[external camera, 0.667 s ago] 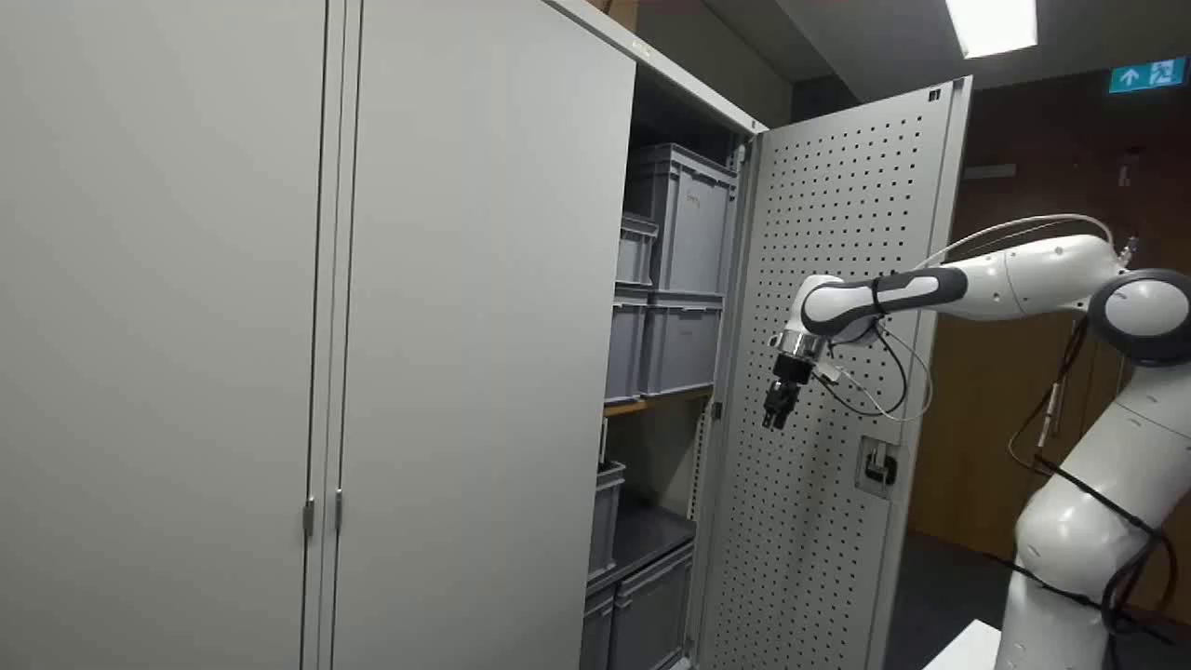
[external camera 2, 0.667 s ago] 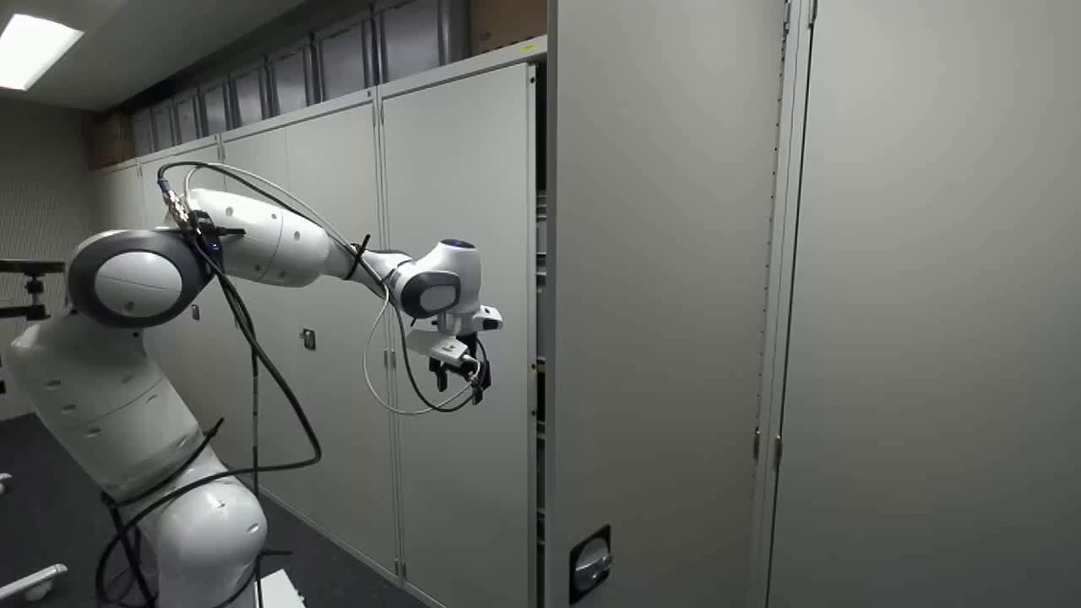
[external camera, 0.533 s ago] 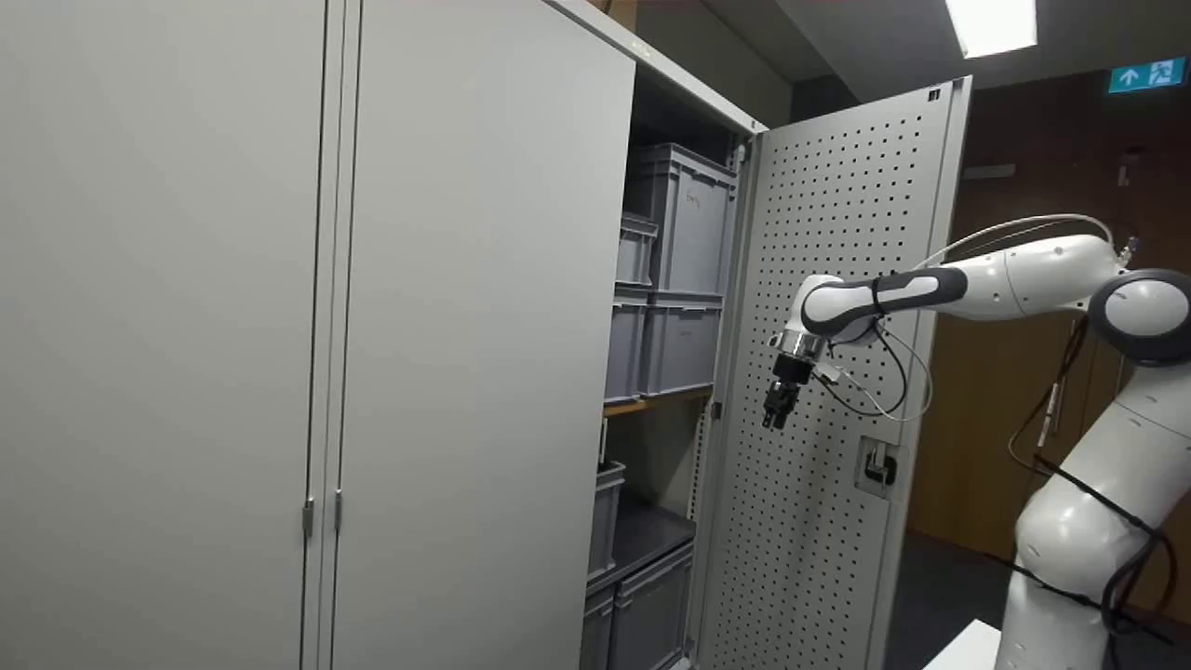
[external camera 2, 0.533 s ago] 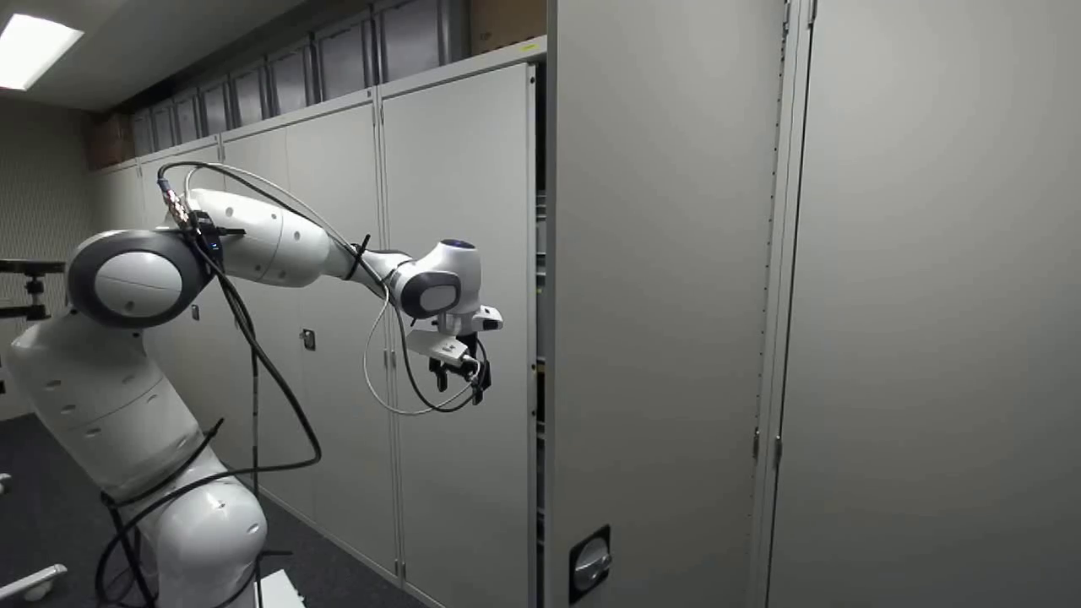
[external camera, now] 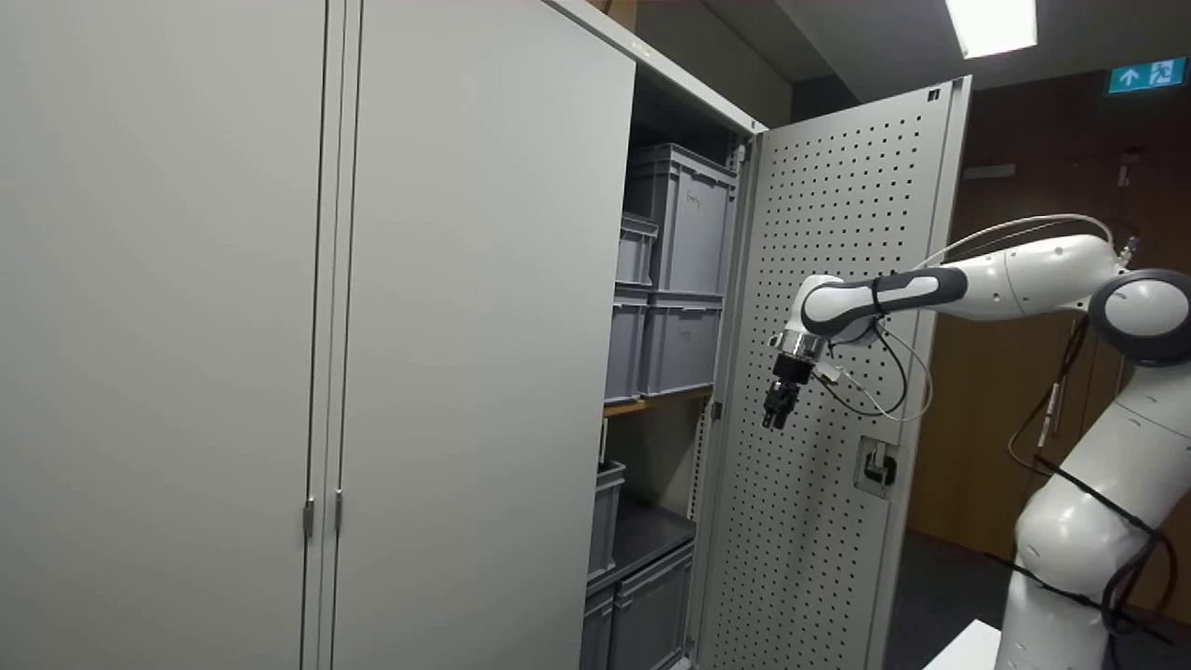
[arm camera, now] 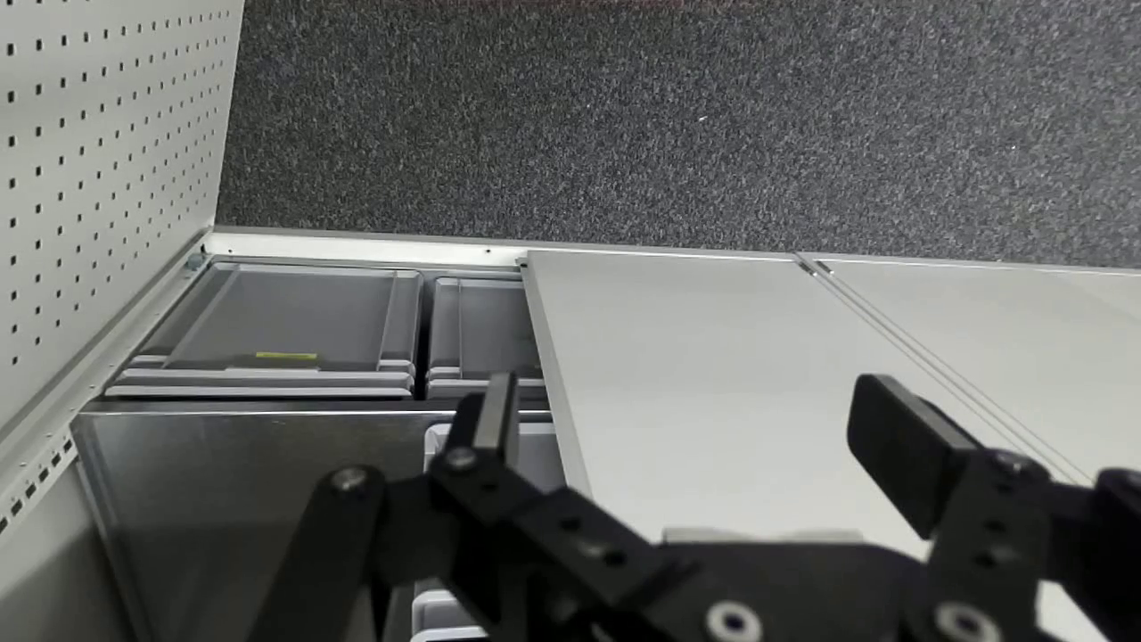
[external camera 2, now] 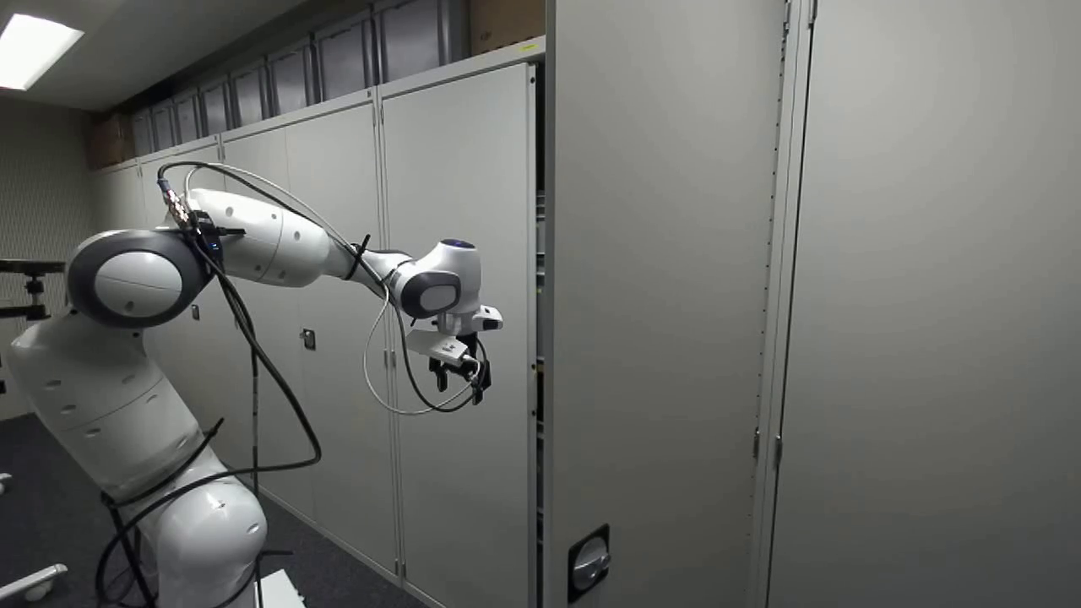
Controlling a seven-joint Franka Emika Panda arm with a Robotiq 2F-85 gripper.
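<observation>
My fingers point(arm camera: 900, 437) stand wide apart, empty. Perforated cabinet door point(external camera: 809, 493): presumably stiff, heavy; best held at free edge point(external camera: 946, 186).

The perforated door point(external camera: 805, 507) looks metal, the bins point(external camera: 693, 228) smooth matt plastic.

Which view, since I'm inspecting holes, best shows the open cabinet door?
In an exterior view where the open door presents its perforated inside, partly behind the arm. The wrist view catches part of that inside; in an exterior view of its smooth outside, no holes show.
</observation>
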